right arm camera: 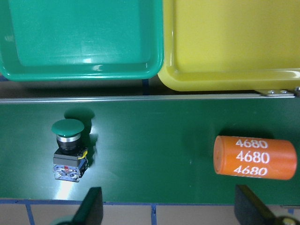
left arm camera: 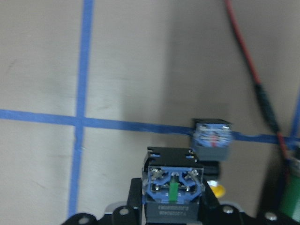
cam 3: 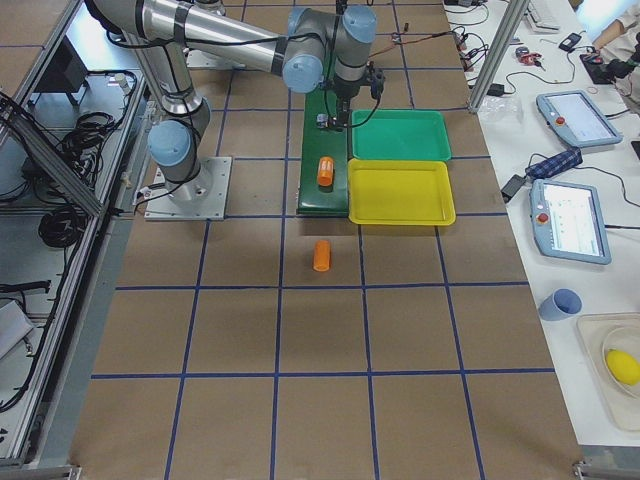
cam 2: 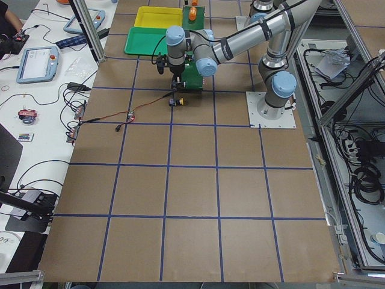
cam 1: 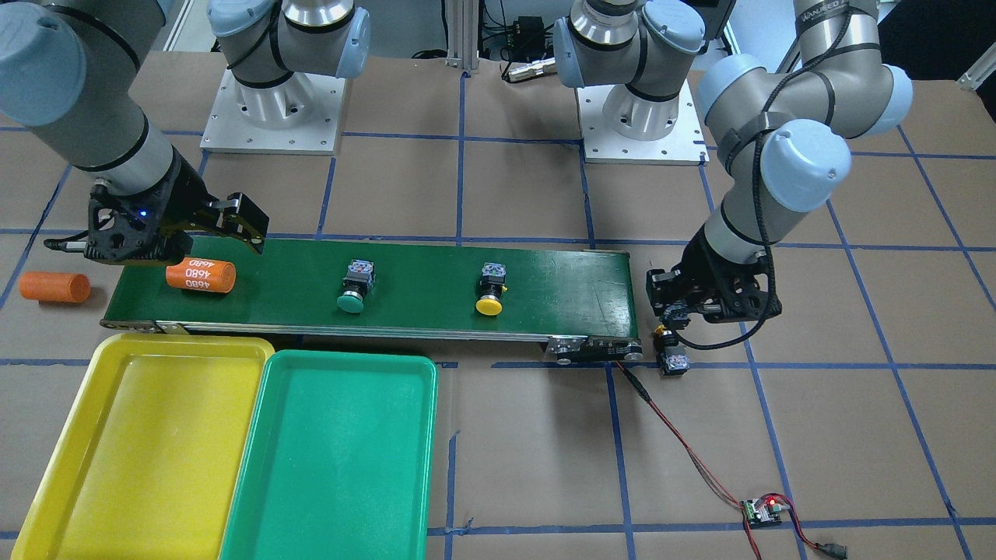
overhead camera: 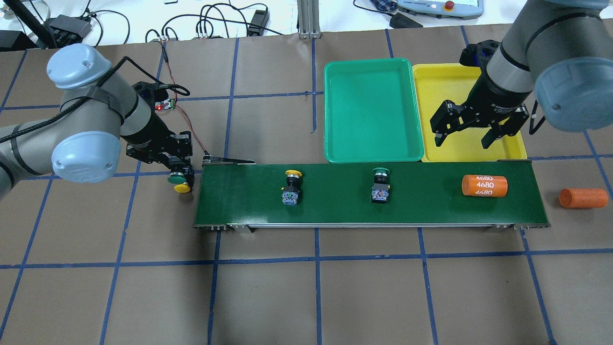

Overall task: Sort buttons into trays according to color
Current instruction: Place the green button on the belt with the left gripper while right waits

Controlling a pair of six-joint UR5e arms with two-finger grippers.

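Two trays (overhead camera: 371, 110), green conveyor belt (overhead camera: 421, 201), brown table (overhead camera: 368, 302), blue tape grid (overhead camera: 316, 259), cables (overhead camera: 225, 19)

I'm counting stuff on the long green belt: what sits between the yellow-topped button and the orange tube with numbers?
A small green-capped black push-button, alone between them, clearest in the overhead view.
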